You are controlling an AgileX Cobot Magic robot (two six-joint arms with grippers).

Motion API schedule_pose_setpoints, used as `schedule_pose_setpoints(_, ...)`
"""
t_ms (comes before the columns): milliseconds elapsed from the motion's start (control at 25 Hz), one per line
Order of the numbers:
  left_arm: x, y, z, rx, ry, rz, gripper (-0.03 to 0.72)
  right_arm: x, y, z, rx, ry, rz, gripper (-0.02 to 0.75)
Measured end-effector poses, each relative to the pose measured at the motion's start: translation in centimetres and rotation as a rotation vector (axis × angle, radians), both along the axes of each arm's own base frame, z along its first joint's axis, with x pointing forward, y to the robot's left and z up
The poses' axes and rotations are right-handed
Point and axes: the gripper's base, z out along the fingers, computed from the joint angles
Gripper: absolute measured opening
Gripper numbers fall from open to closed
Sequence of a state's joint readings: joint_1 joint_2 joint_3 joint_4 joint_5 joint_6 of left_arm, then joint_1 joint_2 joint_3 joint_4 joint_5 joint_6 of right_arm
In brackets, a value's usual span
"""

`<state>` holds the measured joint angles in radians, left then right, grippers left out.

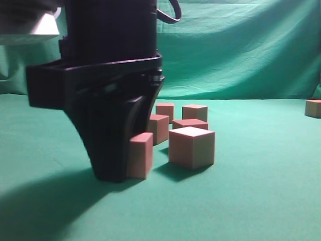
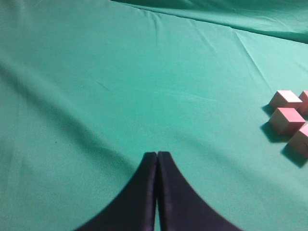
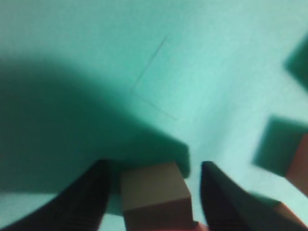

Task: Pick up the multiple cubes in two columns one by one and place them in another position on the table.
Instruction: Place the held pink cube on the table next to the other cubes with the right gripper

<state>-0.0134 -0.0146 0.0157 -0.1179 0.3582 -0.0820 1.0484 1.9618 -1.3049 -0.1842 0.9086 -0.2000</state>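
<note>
Several pinkish-red cubes stand clustered on the green table (image 1: 261, 191). My right gripper (image 1: 116, 170) is down at the table, open, with the nearest cube (image 1: 140, 155) between its fingers. In the right wrist view the gripper (image 3: 155, 168) has a gap on each side of that cube (image 3: 155, 195). A larger-looking cube (image 1: 192, 146) stands just right of it, with others (image 1: 158, 128) behind. One cube (image 1: 313, 108) sits alone at the far right. My left gripper (image 2: 157, 155) is shut and empty over bare cloth, with cubes (image 2: 287, 120) off to its right.
A draped green backdrop (image 1: 241, 45) rises behind the table. The cloth has light wrinkles (image 2: 192, 94). Another cube (image 3: 299, 163) lies at the right edge of the right wrist view. The right arm's dark body fills the upper left of the exterior view.
</note>
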Motion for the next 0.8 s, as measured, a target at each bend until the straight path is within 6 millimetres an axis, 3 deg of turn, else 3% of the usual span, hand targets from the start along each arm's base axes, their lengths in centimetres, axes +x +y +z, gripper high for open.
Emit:
schedule_pose_setpoints(240, 0.0, 0.0, 0.0, 0.0, 0.0, 0.0, 0.0, 0.4, 0.8, 0.8, 0.044, -0.02, 0.0, 0.624)
schedule_pose_setpoints(440, 0.0, 0.0, 0.0, 0.0, 0.0, 0.0, 0.0, 1.2, 2.1, 3.5, 0.071, -0.033, -0.019, 0.612)
schedule_pose_setpoints(760, 0.0, 0.0, 0.0, 0.0, 0.0, 0.0, 0.0, 2.2, 3.6, 11.3, 0.131, -0.08, -0.033, 0.612)
schedule_pose_setpoints(800, 0.0, 0.0, 0.0, 0.0, 0.0, 0.0, 0.0, 2.3, 3.5, 12.5, 0.151, -0.109, -0.031, 0.568)
